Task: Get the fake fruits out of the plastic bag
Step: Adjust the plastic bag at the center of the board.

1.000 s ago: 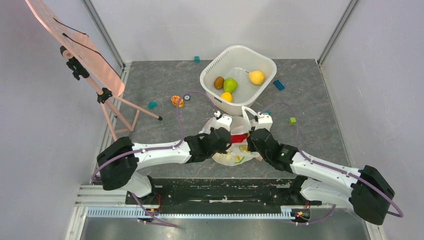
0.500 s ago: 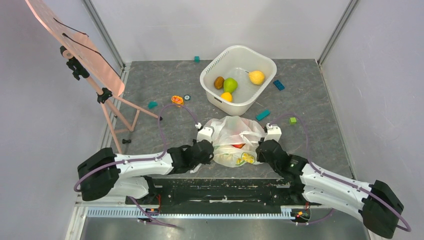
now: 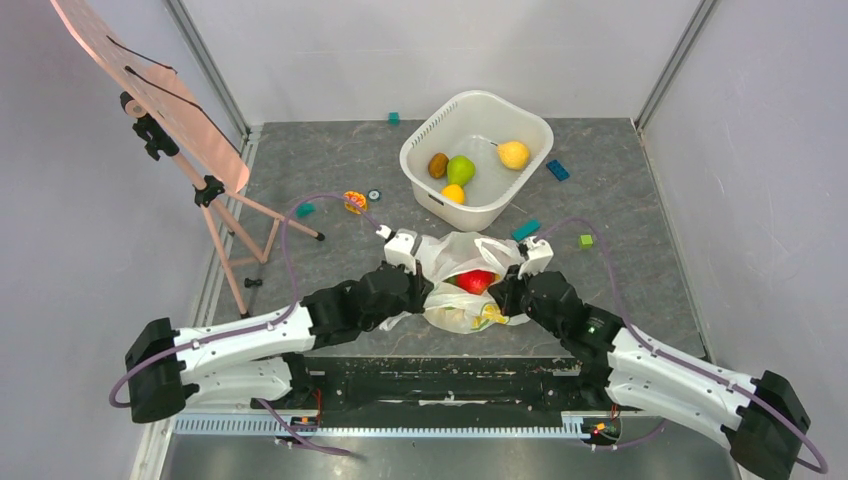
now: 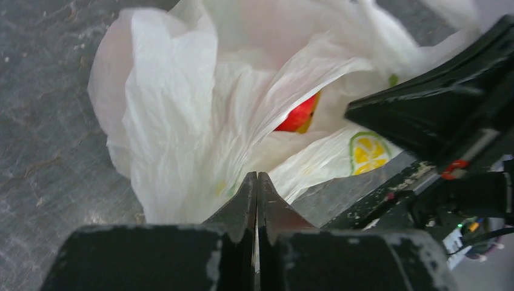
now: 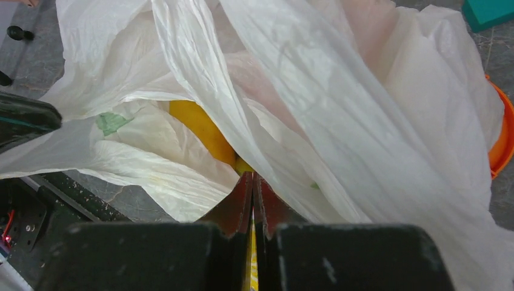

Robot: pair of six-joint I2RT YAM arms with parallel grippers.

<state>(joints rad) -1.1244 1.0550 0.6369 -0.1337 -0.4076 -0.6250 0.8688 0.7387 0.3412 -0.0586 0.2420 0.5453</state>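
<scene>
near edge: both arms reach inward from their bases to the plastic bag (image 3: 455,255), which lies on the grey table (image 3: 330,160) just ahead of them, between the two grippers.

left gripper (image 3: 422,288): jaws pressed together at the bag's left edge, a fold of film pinched at the tips in the left wrist view (image 4: 257,182).

right gripper (image 3: 502,292): jaws likewise closed, at the bag's right edge, with film and a strip of yellow print caught between them (image 5: 253,182).

bag mouth: held apart between the two grips. a red apple (image 3: 476,281) shows inside the opening. the right wrist view shows a yellow fruit (image 5: 200,127) under the film; its full shape is hidden.

beyond the bag: a teal block (image 3: 525,230) just beside its far right corner; a green block (image 3: 585,241) further right.

far side: a white tub (image 3: 478,97) holds a green pear (image 3: 461,168), a brown fruit (image 3: 438,165) and two yellow fruits, all apart from the bag.
</scene>
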